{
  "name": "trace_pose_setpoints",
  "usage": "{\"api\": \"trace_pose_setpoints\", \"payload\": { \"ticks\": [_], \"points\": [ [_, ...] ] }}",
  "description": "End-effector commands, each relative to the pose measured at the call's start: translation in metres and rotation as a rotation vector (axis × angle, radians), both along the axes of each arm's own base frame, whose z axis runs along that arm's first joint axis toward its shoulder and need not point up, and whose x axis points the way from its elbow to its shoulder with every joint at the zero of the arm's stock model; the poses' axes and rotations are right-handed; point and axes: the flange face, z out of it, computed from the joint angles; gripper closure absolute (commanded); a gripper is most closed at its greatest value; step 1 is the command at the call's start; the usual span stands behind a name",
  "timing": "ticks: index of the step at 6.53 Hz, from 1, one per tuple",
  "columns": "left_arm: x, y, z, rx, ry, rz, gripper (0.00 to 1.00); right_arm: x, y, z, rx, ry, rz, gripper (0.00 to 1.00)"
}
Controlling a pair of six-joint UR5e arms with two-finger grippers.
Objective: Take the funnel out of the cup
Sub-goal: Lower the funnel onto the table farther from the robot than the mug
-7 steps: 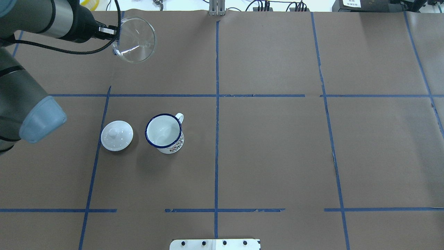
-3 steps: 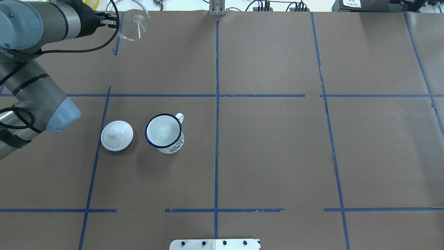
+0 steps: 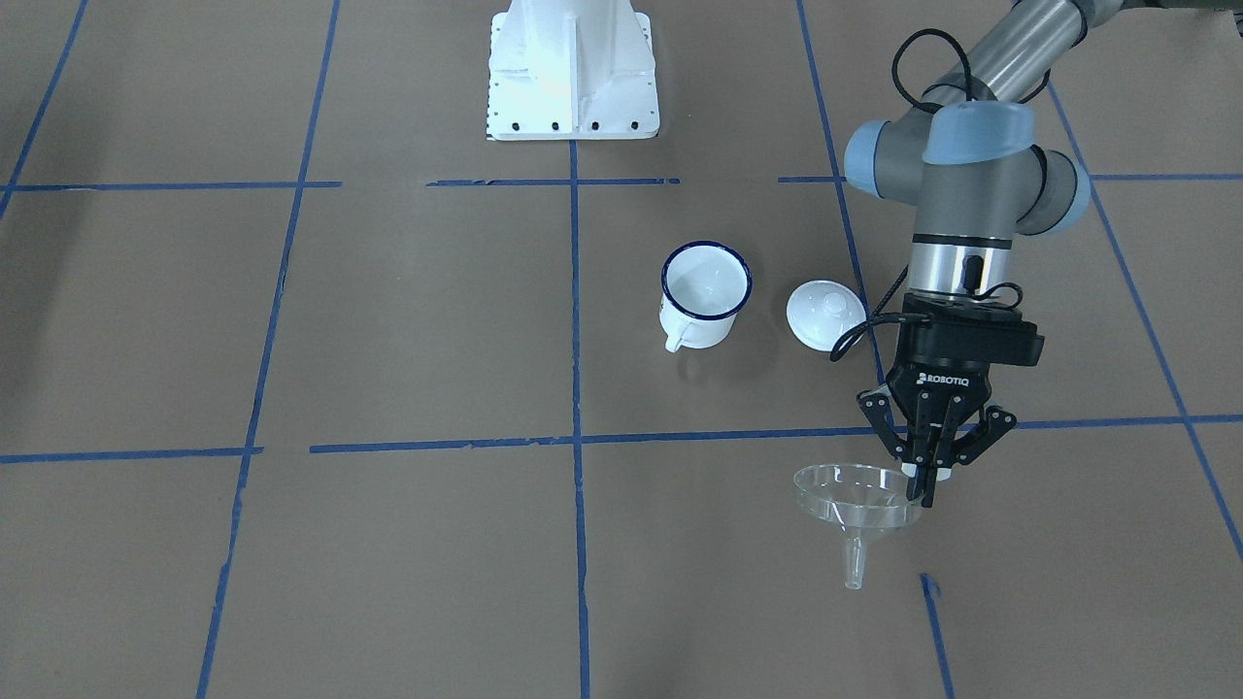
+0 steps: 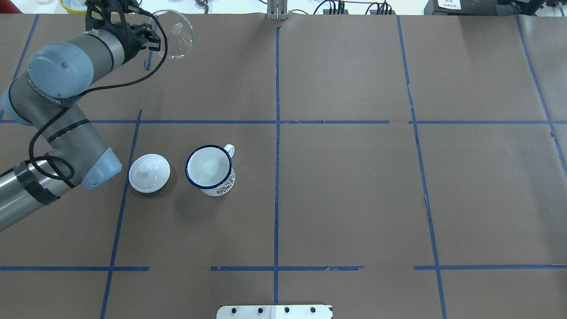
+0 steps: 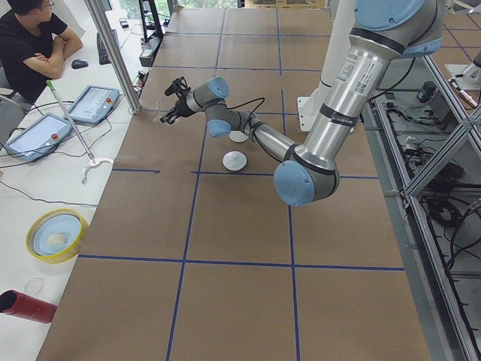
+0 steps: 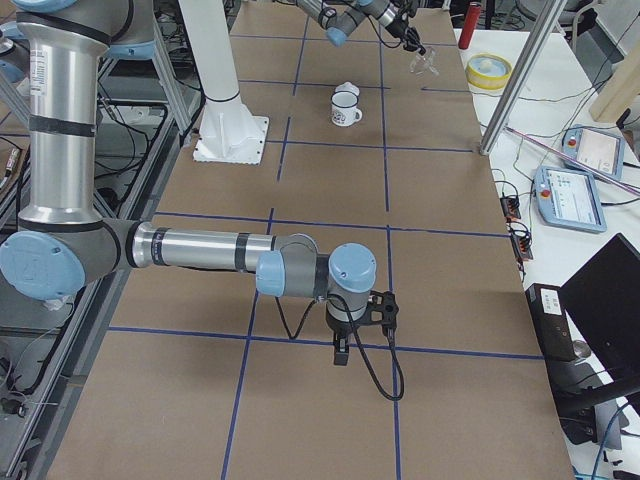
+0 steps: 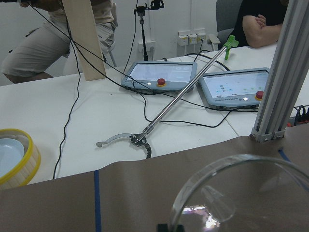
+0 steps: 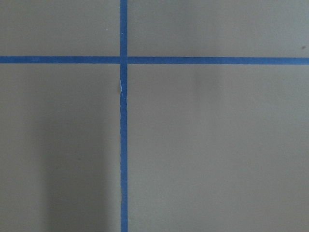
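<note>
Paper (image 4: pixel 354 199), brown and gridded with blue tape (image 4: pixel 277 88), covers the table, and control tablets (image 7: pixel 161 77) sit beyond its edge. The left gripper (image 3: pixel 921 485) is clamped on the funnel (image 3: pixel 845 490) rim near that edge, well apart from the cup (image 4: pixel 209 170) and lid (image 4: pixel 149 173). The right gripper (image 6: pixel 341 352) fingers stand wide open.

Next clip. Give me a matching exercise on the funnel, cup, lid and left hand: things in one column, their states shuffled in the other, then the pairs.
Things:
1. funnel
2. cup
3. lid
4. left hand

States:
A. stands upright, empty
B. shut on a clear rim
C. held spout down, well away from the cup
D. lies knob up beside the cup

Pairs: 1-C; 2-A; 3-D; 4-B
</note>
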Motion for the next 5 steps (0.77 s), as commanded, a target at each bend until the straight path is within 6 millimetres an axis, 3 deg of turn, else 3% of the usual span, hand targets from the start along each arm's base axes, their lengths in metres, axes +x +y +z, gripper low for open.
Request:
{"api": "trace_pose_setpoints", "payload": {
  "ticks": [1,2,5],
  "points": [
    [0.035,0.003,0.018,0.022,-0.114,-0.037,1.00,0.000,0.000,0.000,0.000,0.000,0.000,0.00],
    [0.057,-0.004,0.029,0.012,-0.156,-0.064,1.00,0.000,0.000,0.000,0.000,0.000,0.000,0.00],
    [0.074,-0.020,0.044,0.027,-0.160,-0.093,1.00,0.000,0.000,0.000,0.000,0.000,0.000,0.00]
  ]
}}
